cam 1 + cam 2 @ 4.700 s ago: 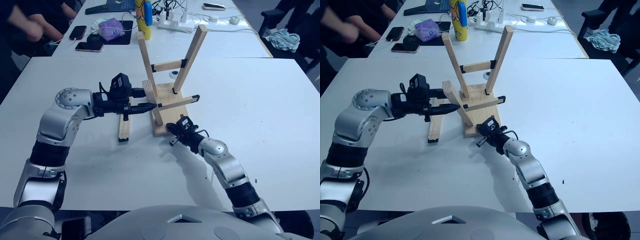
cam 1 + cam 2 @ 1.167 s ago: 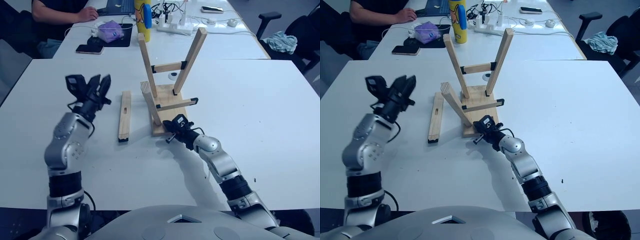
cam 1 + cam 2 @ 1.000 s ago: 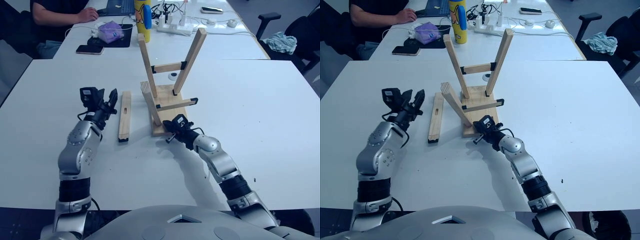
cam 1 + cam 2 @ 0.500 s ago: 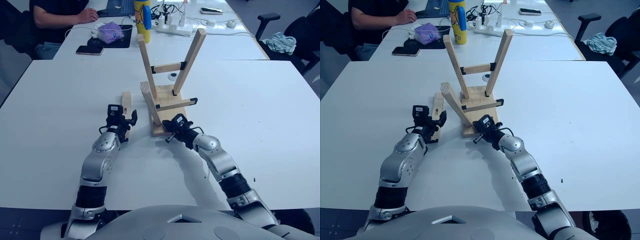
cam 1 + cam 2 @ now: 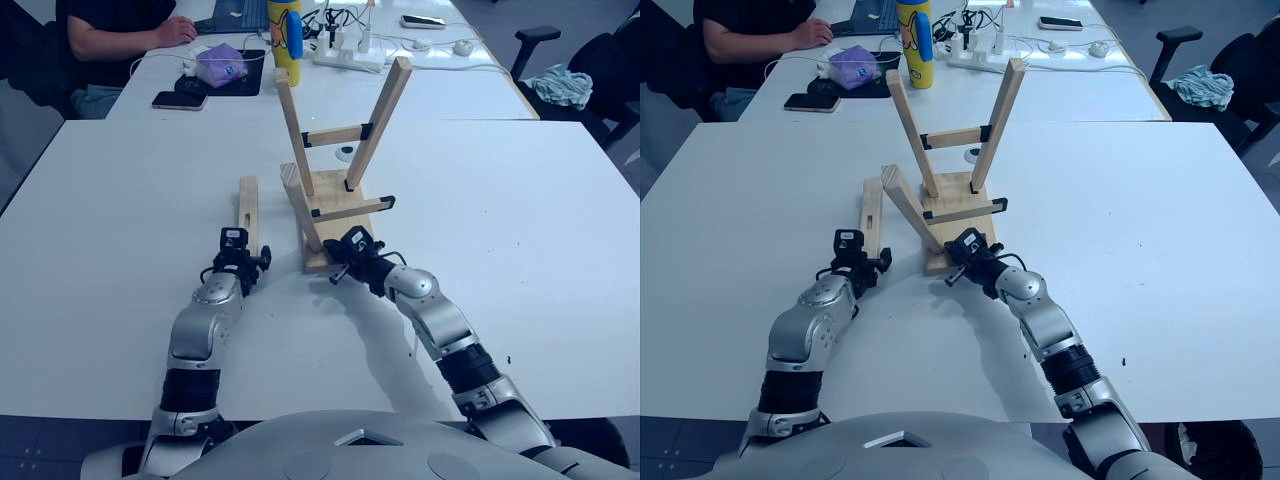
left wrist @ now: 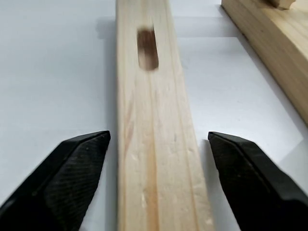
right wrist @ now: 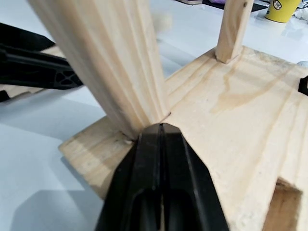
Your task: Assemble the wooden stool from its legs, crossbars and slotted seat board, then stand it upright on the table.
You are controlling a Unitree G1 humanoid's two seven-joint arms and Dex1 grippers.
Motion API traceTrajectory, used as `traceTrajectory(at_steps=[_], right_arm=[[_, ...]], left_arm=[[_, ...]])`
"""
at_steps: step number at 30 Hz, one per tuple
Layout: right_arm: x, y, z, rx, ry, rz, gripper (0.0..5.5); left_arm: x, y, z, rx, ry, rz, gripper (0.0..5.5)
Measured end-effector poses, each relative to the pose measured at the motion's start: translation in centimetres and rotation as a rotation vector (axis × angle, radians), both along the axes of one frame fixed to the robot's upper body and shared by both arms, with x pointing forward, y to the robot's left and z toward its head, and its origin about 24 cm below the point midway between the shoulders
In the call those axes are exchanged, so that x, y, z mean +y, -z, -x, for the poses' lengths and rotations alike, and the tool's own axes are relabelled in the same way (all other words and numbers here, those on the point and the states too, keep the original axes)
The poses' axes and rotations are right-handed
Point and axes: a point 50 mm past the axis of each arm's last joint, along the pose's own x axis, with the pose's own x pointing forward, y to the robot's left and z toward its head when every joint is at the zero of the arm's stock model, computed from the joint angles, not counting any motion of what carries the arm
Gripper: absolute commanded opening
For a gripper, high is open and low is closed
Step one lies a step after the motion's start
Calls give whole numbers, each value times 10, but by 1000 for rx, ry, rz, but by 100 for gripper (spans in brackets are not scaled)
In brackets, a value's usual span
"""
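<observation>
The stool stands upside down on the white table, its seat board (image 5: 332, 188) flat, with two legs (image 5: 384, 110) rising far from me, joined by a crossbar (image 5: 338, 133). A third leg (image 7: 108, 62) leans in its slot at the near corner, and a second crossbar (image 5: 352, 208) runs from it. My right gripper (image 5: 343, 258) is shut, its tips (image 7: 161, 132) pressed on the board at the base of that leg. A loose slotted leg (image 5: 247, 205) lies flat to the left. My left gripper (image 5: 240, 262) is open, its fingers (image 6: 72, 178) straddling the near end of that leg (image 6: 151, 144).
A small white round part (image 5: 347, 152) lies behind the stool. On the far table are a yellow bottle (image 5: 290, 30), phones (image 5: 180, 97), a purple pouch (image 5: 220, 62) and a power strip (image 5: 350, 50). Bare tabletop (image 5: 520, 230) spreads to the right.
My left arm came down from the left and set its open fingers around the near end of the loose leg, which slid slightly away from me. The right gripper has stayed at the board.
</observation>
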Motion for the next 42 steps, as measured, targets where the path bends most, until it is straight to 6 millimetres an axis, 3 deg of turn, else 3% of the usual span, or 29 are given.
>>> traceTrajectory(at_steps=[13, 22, 29, 35, 42], right_arm=[[5, 3, 2, -8, 67, -38, 0], [9, 7, 3, -36, 104, -92, 0], [5, 5, 7, -100, 84, -107, 0], [1, 1, 9, -125, 69, -107, 0], [-41, -9, 49, -61, -4, -90, 0]], left_arm=[[7, 2, -3, 11, 75, 8, 208], [31, 2, -15, -88, -31, 42, 207], [48, -23, -28, -289, -109, 32, 207], [57, -33, -30, -374, -147, 23, 207], [65, -76, -28, -627, -148, -20, 207]])
